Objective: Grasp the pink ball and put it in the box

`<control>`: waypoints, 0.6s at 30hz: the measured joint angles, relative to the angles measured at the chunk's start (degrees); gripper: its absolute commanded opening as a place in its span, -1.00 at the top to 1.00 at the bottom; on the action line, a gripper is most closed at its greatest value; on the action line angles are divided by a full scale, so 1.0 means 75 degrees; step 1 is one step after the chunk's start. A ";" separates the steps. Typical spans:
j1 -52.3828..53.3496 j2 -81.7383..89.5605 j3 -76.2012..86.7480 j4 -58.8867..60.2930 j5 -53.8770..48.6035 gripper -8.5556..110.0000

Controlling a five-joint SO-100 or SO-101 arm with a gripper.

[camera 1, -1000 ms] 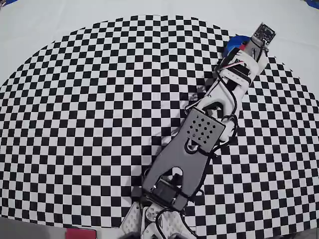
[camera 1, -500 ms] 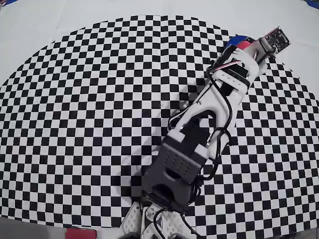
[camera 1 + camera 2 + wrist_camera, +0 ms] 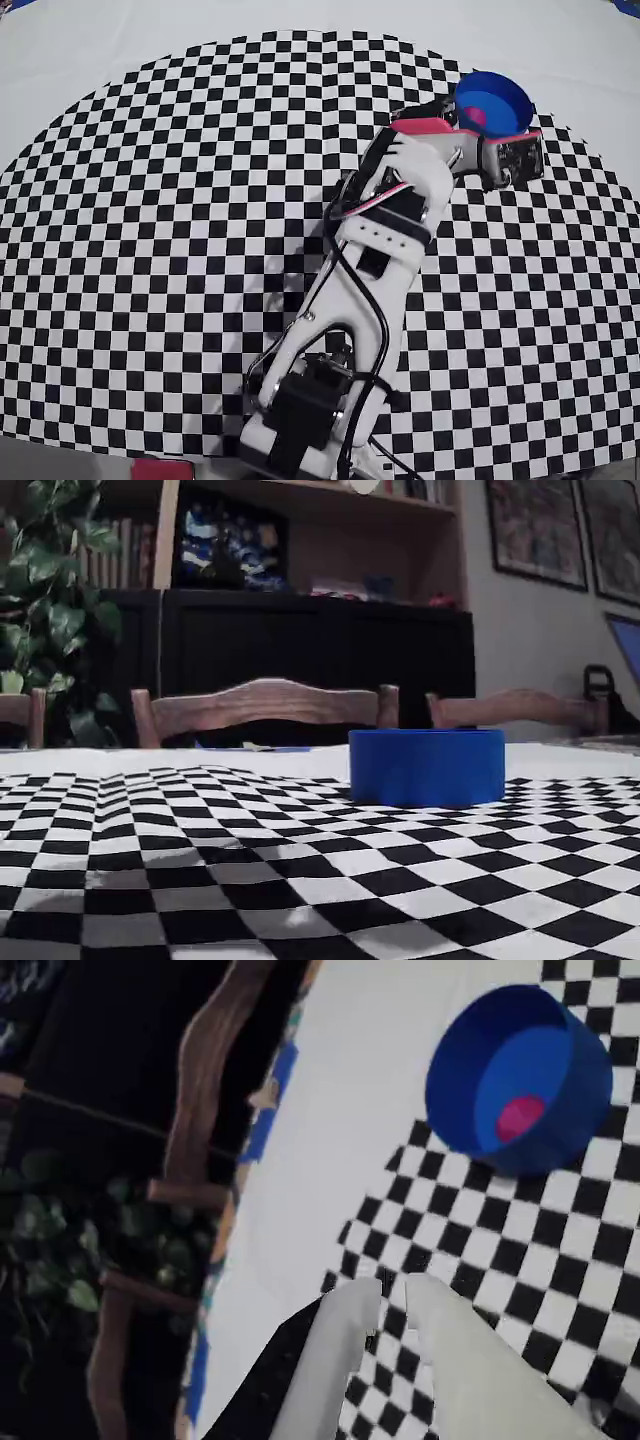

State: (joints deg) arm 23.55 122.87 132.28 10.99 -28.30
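The blue box [image 3: 492, 100] stands at the far right of the checkered cloth. Inside it, on the floor near the wall, lies the pink ball [image 3: 476, 117]. In the wrist view the box [image 3: 560, 1030] is at the upper right and the ball [image 3: 521, 1117] rests in it. My gripper [image 3: 425, 115] hangs just left of the box in the overhead view. Its pale fingertips [image 3: 395, 1295] stand a narrow gap apart with nothing between them, well short of the box. The fixed view shows only the box [image 3: 427, 767] from the side; the ball is hidden in it.
The checkered cloth [image 3: 180, 200] lies on a white tablecloth [image 3: 330, 1140]. Wooden chairs [image 3: 255, 705] stand beyond the table's far edge, which runs close behind the box. My arm [image 3: 360, 290] stretches from the near edge toward the box.
The gripper has drawn back from above the box to its left side. The ball still lies in the box, which is uncovered.
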 measured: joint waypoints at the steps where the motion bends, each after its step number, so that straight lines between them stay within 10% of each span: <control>1: -0.0164 0.0363 0.0375 0.0000 0.0164 0.85; 18: -0.2238 0.6340 0.5262 0.0738 0.1828 0.86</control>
State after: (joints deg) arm 6.77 170.42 171.74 16.52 -14.59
